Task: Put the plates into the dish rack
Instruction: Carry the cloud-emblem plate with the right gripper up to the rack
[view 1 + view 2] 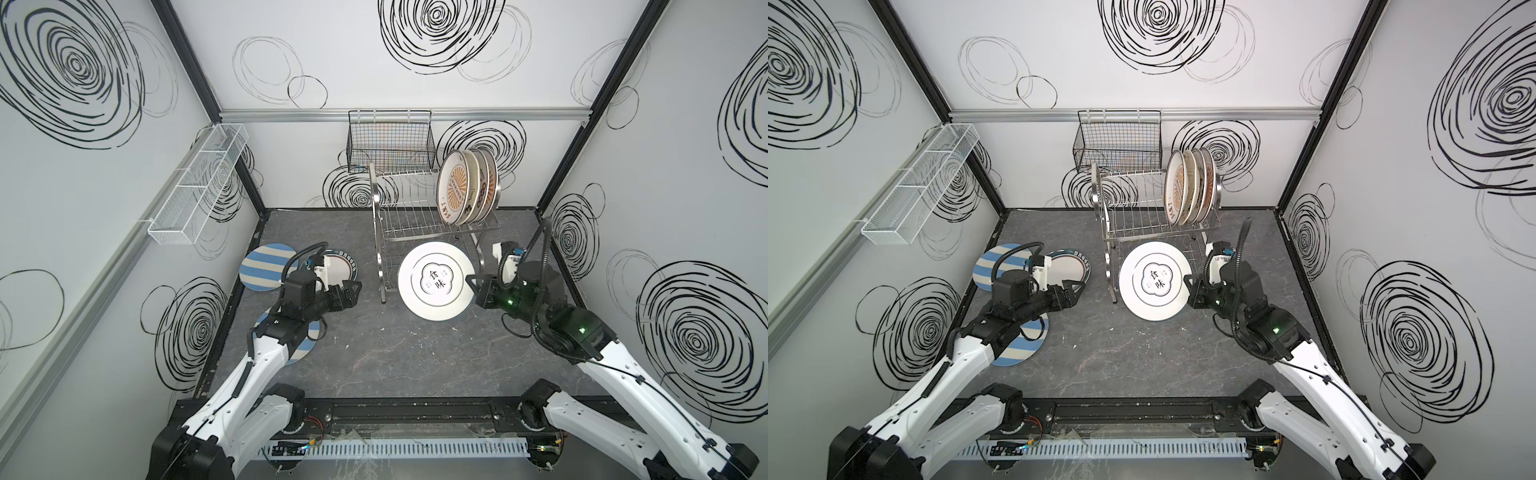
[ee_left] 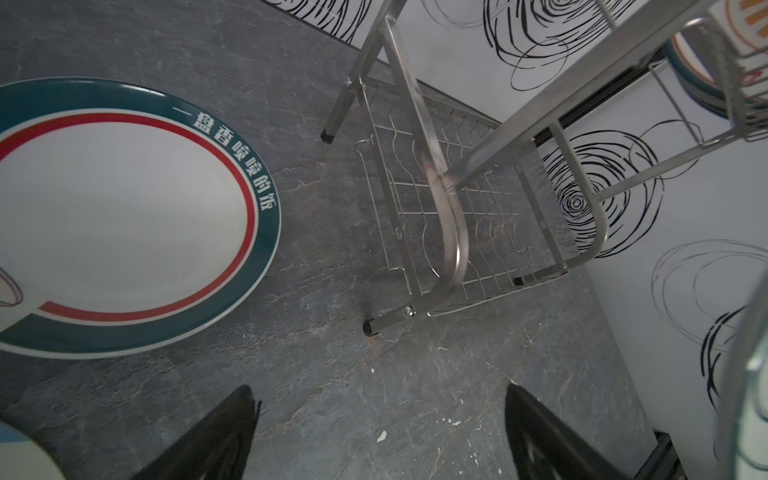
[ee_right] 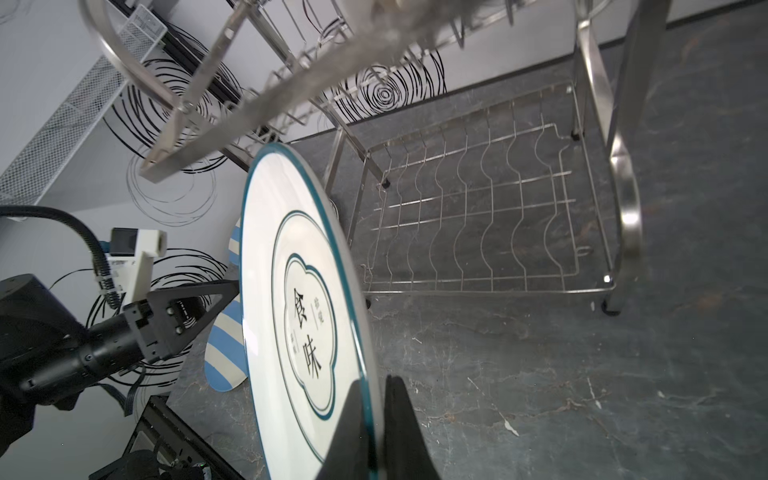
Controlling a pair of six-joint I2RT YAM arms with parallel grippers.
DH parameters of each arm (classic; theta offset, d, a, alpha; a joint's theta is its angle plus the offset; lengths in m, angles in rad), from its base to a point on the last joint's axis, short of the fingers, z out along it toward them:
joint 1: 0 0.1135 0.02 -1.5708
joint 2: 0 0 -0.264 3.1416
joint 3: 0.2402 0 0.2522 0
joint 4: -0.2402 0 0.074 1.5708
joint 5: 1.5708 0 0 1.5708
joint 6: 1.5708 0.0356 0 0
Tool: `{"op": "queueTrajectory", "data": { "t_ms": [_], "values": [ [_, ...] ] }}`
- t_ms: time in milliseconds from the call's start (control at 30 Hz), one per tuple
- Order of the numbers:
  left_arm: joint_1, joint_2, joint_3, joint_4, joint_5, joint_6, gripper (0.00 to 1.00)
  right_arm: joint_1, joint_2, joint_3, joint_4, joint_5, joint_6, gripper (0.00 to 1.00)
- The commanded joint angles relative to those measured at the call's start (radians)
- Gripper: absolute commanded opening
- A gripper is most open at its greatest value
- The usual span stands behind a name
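The right gripper (image 1: pixel 473 279) is clamping the rim of the white plate (image 1: pixel 434 282) and holding it tilted above the table (image 1: pixel 374 353). Just beyond the gripped plate, the dish rack (image 1: pixel 415 216) is standing with its lower tier bare. Higher up, a row of plates (image 1: pixel 461 187) is sitting upright in its upper tier. Across from it, the left gripper (image 2: pixel 380 386) is hovering with jaws spread wide, holding nothing. A green-rimmed plate (image 2: pixel 124 216) is lying flat beside it, and two striped plates (image 1: pixel 266 266) are lying around its arm.

The right gripper (image 3: pixel 376 388) pinches the white plate (image 3: pixel 299 270) by its rim; the dish rack (image 3: pixel 478 208) stands just behind, at the back edge of the counter (image 3: pixel 540 395).
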Motion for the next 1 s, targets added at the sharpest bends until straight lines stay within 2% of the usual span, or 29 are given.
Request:
{"op": "queueTrajectory", "data": {
  "t_ms": [0,167,267,367,567,767,833,967],
  "values": [
    [0.010,0.011,0.037,-0.018,0.058,0.046,0.96,-0.001,0.026,0.137,-0.049,0.008,-0.073,0.00],
    [0.021,0.041,0.069,-0.067,0.062,0.121,0.96,0.000,0.121,0.311,-0.080,-0.026,-0.128,0.00],
    [0.039,0.043,0.061,-0.067,0.075,0.124,0.96,0.000,0.168,0.359,-0.047,-0.069,-0.136,0.00],
    [0.044,0.039,0.053,-0.060,0.086,0.120,0.96,-0.001,0.226,0.430,-0.041,-0.050,-0.160,0.00],
    [0.051,0.054,0.063,-0.075,0.092,0.141,0.96,0.000,0.369,0.642,-0.077,0.123,-0.217,0.00],
    [0.085,0.080,0.073,-0.076,0.118,0.150,0.96,0.032,0.504,0.862,-0.103,0.350,-0.285,0.00],
    [0.093,0.085,0.070,-0.075,0.123,0.148,0.96,0.065,0.562,0.946,-0.120,0.452,-0.314,0.00],
    [0.096,0.079,0.061,-0.070,0.129,0.142,0.96,0.176,0.672,1.118,-0.141,0.776,-0.409,0.00]
  ]
}}
